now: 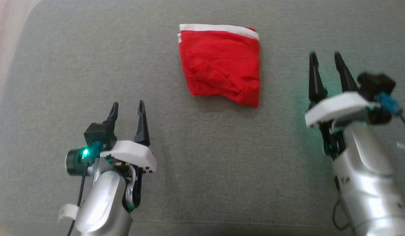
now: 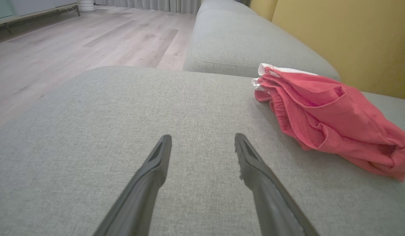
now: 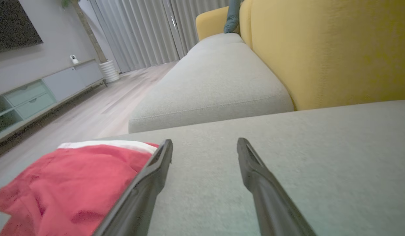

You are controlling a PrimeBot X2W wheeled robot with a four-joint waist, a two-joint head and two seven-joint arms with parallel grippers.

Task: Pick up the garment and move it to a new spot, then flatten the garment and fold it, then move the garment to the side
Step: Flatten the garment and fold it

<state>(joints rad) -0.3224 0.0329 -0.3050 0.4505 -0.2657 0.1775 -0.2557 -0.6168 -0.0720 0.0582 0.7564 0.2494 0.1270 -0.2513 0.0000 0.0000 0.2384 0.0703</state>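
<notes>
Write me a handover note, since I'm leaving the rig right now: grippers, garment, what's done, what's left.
Left gripper: open, empty, above the grey cushion, nearer the robot than the garment.
Right gripper: open, empty, to the garment's right, apart from it.
Garment: red with a white band, lying folded and slightly wrinkled on the cushion.
Done: folding, by the look of it.
Left: possibly moving it to the side; I cannot tell whether that is done.

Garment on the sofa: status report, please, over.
Left gripper open, empty. Right gripper open, empty. Red garment folded, lying on grey cushion ahead between them, untouched. No obstruction seen.
</notes>
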